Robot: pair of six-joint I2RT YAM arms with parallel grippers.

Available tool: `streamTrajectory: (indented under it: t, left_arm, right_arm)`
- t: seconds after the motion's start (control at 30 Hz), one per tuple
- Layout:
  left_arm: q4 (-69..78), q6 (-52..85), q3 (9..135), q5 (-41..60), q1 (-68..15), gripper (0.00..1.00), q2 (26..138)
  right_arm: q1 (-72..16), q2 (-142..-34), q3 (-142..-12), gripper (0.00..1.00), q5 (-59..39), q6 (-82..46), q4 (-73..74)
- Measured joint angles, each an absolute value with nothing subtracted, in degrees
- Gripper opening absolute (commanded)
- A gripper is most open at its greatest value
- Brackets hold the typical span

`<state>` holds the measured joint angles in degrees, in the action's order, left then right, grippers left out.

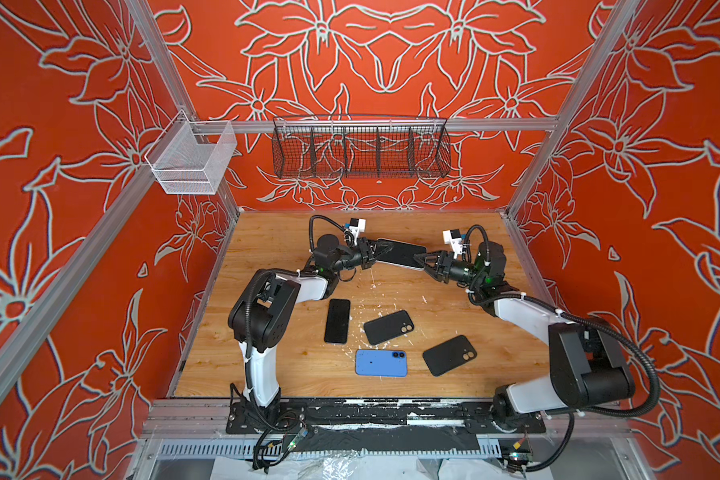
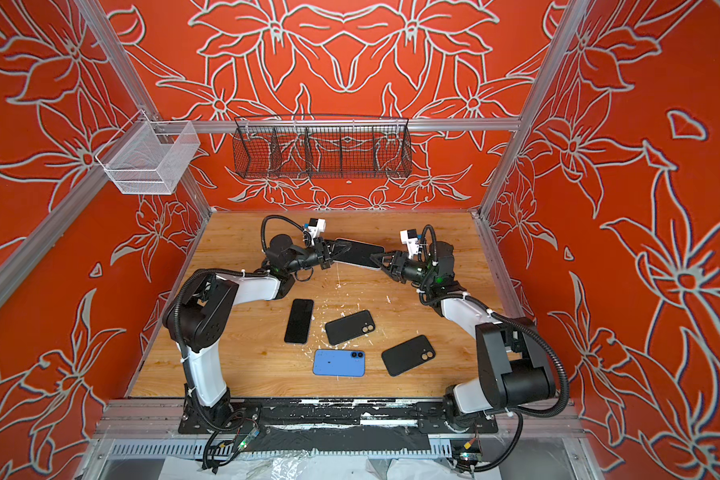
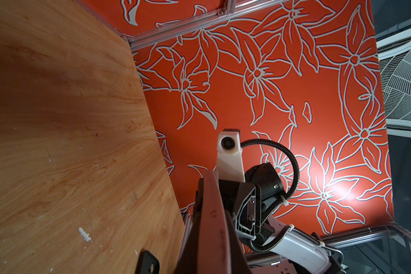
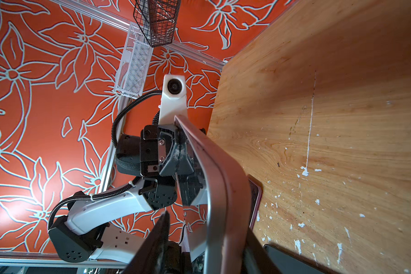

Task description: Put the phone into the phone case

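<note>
A dark-screened phone (image 1: 400, 253) (image 2: 358, 254) with a pale metal rim hangs above the back of the wooden table, spanning between both grippers. My left gripper (image 1: 386, 248) (image 2: 345, 248) is shut on its left end; in the left wrist view the phone's edge (image 3: 214, 213) runs straight out of the jaws. My right gripper (image 1: 417, 258) (image 2: 373, 259) straddles the right end. In the right wrist view one finger (image 4: 163, 232) stands clear of the phone (image 4: 223, 189) and the other lies against it. Two black phone cases (image 1: 388, 327) (image 1: 449, 355) lie on the table nearer the front.
A second black phone (image 1: 337, 321) lies screen up left of the cases, and a blue phone-shaped thing (image 1: 381, 363) lies camera side up near the front. A black wire basket (image 1: 360, 147) and a white mesh basket (image 1: 192, 160) hang on the walls.
</note>
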<state>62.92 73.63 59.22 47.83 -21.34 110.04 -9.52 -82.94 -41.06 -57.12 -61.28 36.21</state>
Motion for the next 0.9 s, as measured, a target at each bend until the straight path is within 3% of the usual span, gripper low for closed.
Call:
streamTrajectory:
  t: [0.4, 0.77, 0.9]
  left_arm:
    - [60.9, 69.9, 58.6, 46.1, -21.3, 0.00, 107.3]
    - [61.4, 70.4, 57.2, 44.2, -21.3, 0.00, 106.7]
    - [61.4, 70.6, 57.2, 44.1, -21.2, 0.00, 106.6]
  right_arm:
    - [-13.1, -80.5, -39.7, 0.44, -53.3, -65.3, 36.0]
    - [-13.8, -80.4, -39.3, 0.13, -49.8, -68.8, 36.5]
    - [-13.8, -80.2, -39.0, 0.09, -49.6, -69.5, 37.3]
